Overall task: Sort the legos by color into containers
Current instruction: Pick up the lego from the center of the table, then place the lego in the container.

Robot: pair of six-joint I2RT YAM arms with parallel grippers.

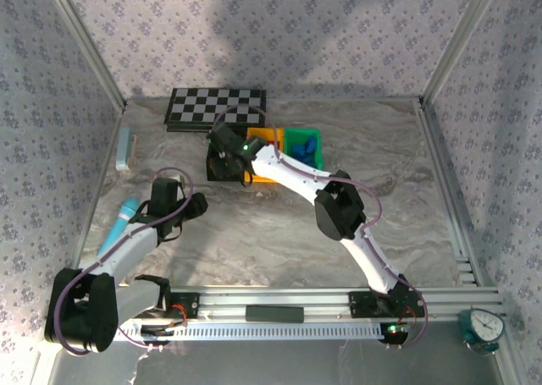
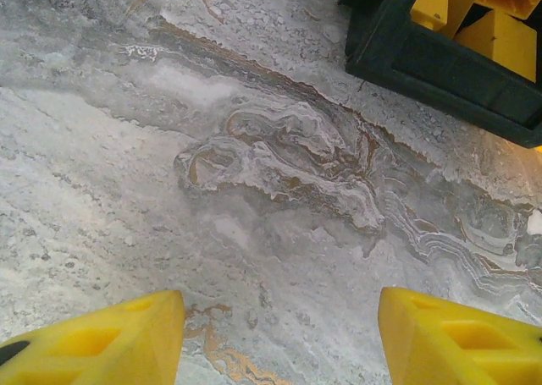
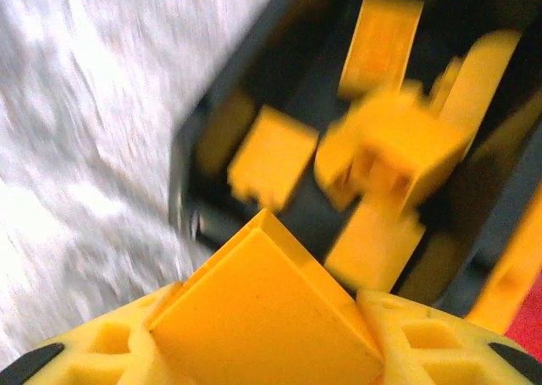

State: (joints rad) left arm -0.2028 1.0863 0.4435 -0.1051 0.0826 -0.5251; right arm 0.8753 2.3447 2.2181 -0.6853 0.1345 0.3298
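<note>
My right gripper (image 3: 267, 338) is shut on a yellow lego (image 3: 254, 288), tilted corner-up between the fingers. It hangs over the near edge of the black container (image 3: 190, 207), where several yellow legos (image 3: 381, 148) lie. From above, the right gripper (image 1: 225, 145) sits over the black container (image 1: 218, 170), with the yellow container (image 1: 264, 136) and the green container (image 1: 298, 136) holding blue legos (image 1: 306, 148) to its right. My left gripper (image 2: 279, 334) is open over bare marbled table, short of the black container's corner (image 2: 440, 63).
A checkerboard (image 1: 216, 106) lies behind the containers. A pale blue block (image 1: 124, 148) and a teal cylinder (image 1: 118, 220) sit by the left wall. Metal rails (image 1: 445, 182) border the table on the right. A clock (image 1: 483, 327) stands at the near right corner.
</note>
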